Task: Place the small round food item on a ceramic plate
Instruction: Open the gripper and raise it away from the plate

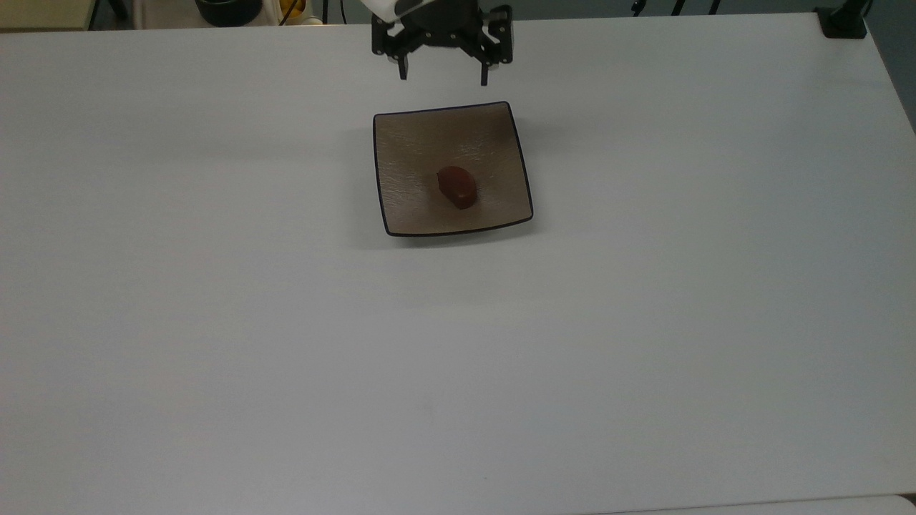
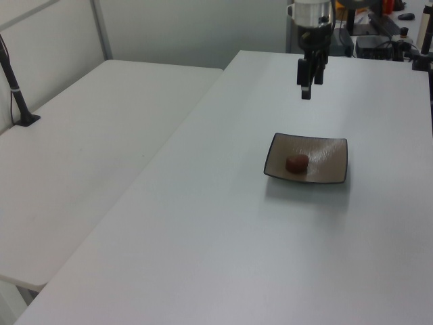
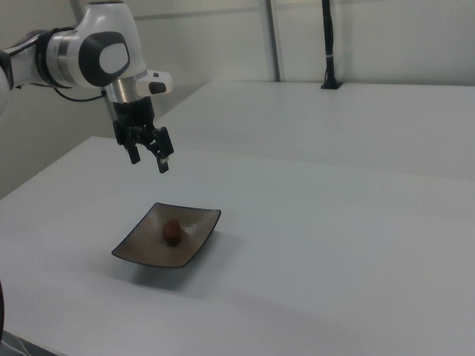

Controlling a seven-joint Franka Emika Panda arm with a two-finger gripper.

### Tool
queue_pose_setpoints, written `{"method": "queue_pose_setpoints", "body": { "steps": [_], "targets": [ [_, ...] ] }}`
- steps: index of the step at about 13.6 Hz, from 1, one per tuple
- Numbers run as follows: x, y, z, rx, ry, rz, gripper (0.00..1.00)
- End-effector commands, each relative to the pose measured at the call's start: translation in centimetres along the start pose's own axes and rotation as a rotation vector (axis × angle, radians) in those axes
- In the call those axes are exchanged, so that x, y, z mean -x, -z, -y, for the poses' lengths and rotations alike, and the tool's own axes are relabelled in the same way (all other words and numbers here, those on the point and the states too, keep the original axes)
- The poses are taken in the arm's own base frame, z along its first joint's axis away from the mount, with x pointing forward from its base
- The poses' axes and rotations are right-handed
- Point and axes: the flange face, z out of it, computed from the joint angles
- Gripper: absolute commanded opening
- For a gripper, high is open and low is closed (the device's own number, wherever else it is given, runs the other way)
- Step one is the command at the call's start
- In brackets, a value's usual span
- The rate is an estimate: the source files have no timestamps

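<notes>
The small round food item [image 1: 456,187] lies on the ceramic plate [image 1: 408,200] — above it the gripper [image 1: 444,74] hangs, fingers spread wide, holding nothing.

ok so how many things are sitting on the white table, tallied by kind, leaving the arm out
Plates: 1, the square brownish-tan ceramic plate with a thin dark rim.
Food items: 1, the small dark red-brown rounded food lump, lying on the plate.
Total: 2.
The open end effector hangs above the table, holding nothing.
</notes>
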Motion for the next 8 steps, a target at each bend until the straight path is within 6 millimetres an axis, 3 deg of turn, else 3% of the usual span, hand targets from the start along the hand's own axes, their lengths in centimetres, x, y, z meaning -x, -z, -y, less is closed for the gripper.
{"method": "queue_pose_setpoints", "body": {
  "steps": [1,3,8],
  "targets": [
    [1.25,1.85,-3.73,0.013,-0.068,-0.046,1.0],
    [1.33,2.19,-4.67,0.001,-0.044,-0.046,1.0],
    [2.08,2.2,-4.35,0.001,-0.032,-0.04,1.0]
  ]
}}
